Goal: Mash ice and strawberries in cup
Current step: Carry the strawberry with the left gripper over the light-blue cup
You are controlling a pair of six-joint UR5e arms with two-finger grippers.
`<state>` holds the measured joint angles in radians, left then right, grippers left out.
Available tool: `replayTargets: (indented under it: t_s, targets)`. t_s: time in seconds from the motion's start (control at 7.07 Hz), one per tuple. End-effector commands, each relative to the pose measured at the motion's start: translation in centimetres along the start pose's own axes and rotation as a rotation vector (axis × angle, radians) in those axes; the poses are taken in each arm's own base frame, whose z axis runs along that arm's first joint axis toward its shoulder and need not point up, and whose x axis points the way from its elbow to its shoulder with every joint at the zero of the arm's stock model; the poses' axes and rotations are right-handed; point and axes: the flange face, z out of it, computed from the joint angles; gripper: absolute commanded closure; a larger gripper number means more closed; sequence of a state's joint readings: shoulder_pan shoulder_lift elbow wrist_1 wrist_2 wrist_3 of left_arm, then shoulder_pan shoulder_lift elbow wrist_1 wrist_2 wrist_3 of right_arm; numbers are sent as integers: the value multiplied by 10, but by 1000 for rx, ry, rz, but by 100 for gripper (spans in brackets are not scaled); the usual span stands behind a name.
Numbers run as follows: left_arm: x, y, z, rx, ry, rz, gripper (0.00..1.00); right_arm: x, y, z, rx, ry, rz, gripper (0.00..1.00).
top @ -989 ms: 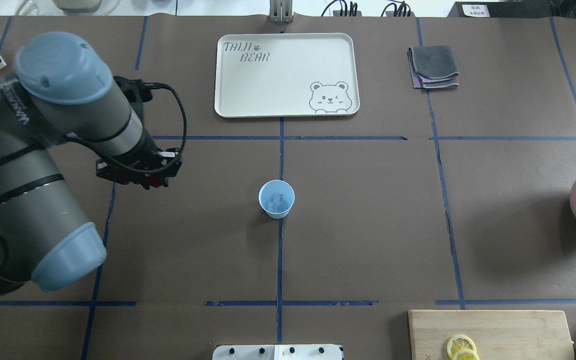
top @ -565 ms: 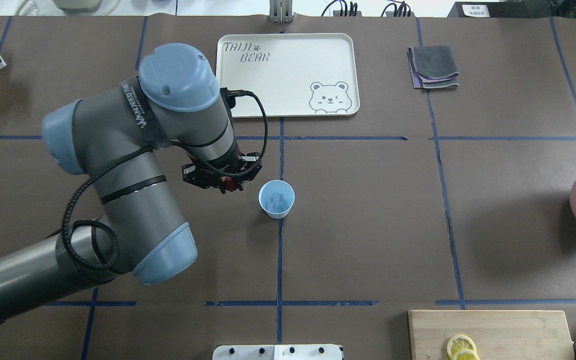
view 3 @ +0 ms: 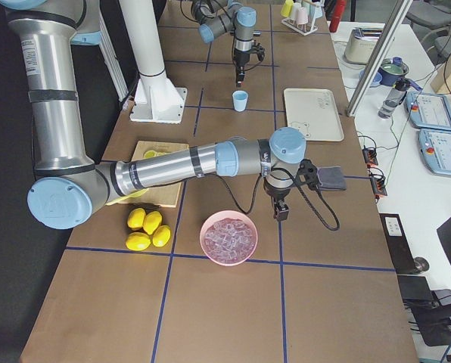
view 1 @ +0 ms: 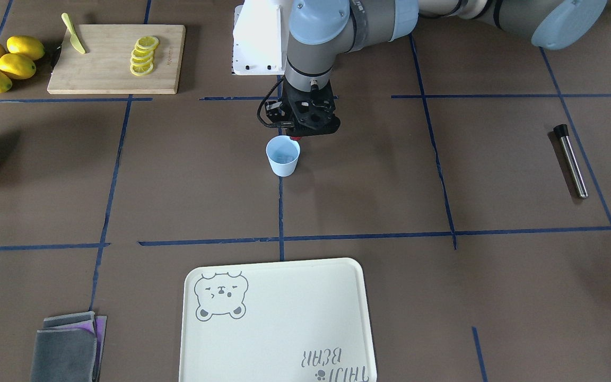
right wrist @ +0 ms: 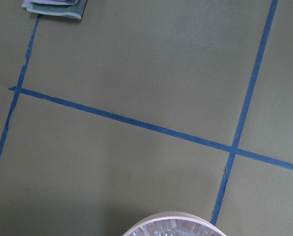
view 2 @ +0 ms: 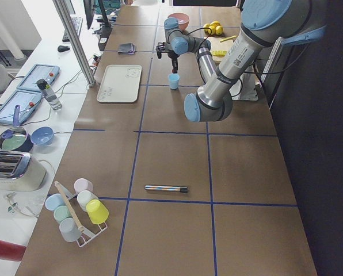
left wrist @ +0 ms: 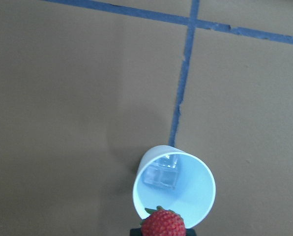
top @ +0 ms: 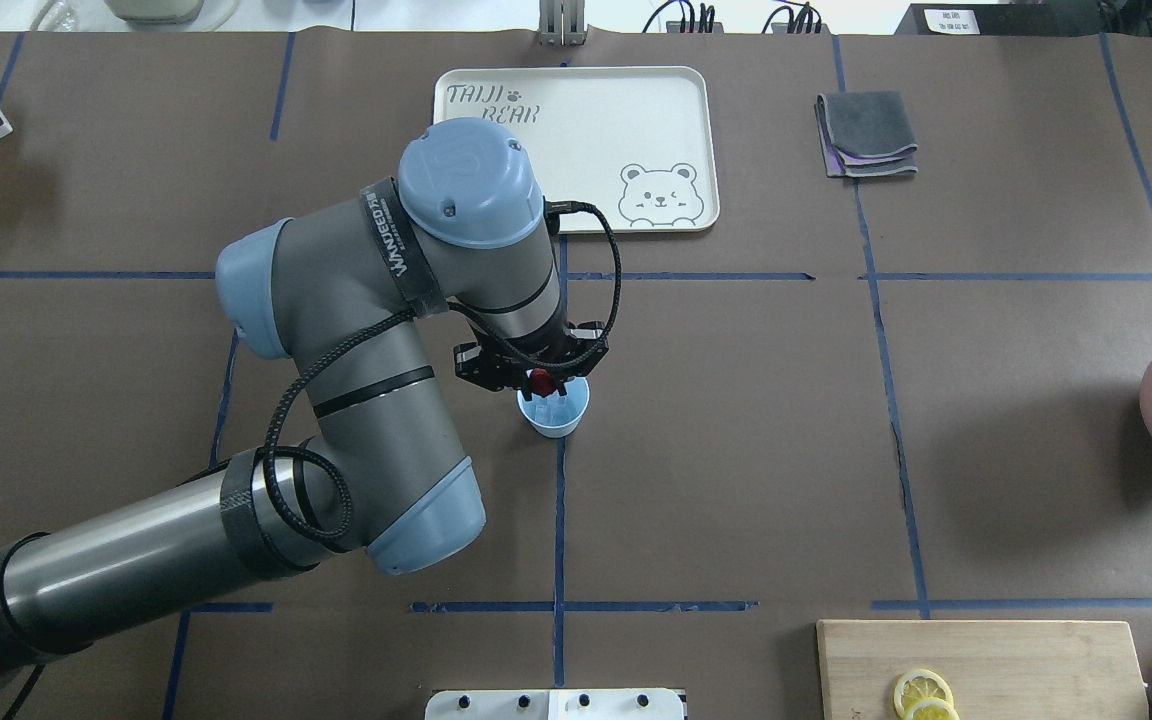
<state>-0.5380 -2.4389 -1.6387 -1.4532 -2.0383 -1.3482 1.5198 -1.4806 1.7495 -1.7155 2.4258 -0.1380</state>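
Two grey arms with pale blue caps

The left arm (top: pixel 376 400) is made of matte grey tubes, brighter silver towards the shoulder, joined by fat round joints with pale blue caps (top: pixel 461 180) that show small screw recesses. A black band (top: pixel 398 252) with white lettering wraps one joint. A braided black cable (top: pixel 281 415) runs outside the tubes to the boxy black left hand (top: pixel 539 378). The right arm (view 3: pixel 165 170) has the same silver-grey tubes, blue caps and black rings, with a loose black cord (view 3: pixel 321 208) trailing from its small black right hand (view 3: pixel 280 213). A white post (view 3: pixel 151 68) rises from the desk on a white base plate (top: pixel 556 703) with dark bolts.
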Motion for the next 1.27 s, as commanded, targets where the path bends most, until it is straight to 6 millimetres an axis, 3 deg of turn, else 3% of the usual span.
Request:
replayTargets:
  t_s: [0.0,0.28,0.57,0.71,0.85,0.99,1.13]
  targets:
    - [10,-8,21,-1,8,2,97,-1,0,-1,2,1,-2,0]
    - [8,-9,23,-2,5,2,92,-1,-1,-1,2,4,-3,0]
    - [5,-10,24,-2,1,-1,68,-2,-2,-1,3,4,-4,0]
    - [1,-12,24,18,-1,5,48,-1,-2,-1,2,4,-3,0]
    - [-2,-13,24,20,-4,2,17,-1,-3,-2,4,4,-1,0]
    - [-3,-14,23,32,-4,4,0,-1,-2,-1,3,4,0,0]
    - [-3,-14,20,51,-3,6,0,-1,-3,-1,2,4,-1,0]
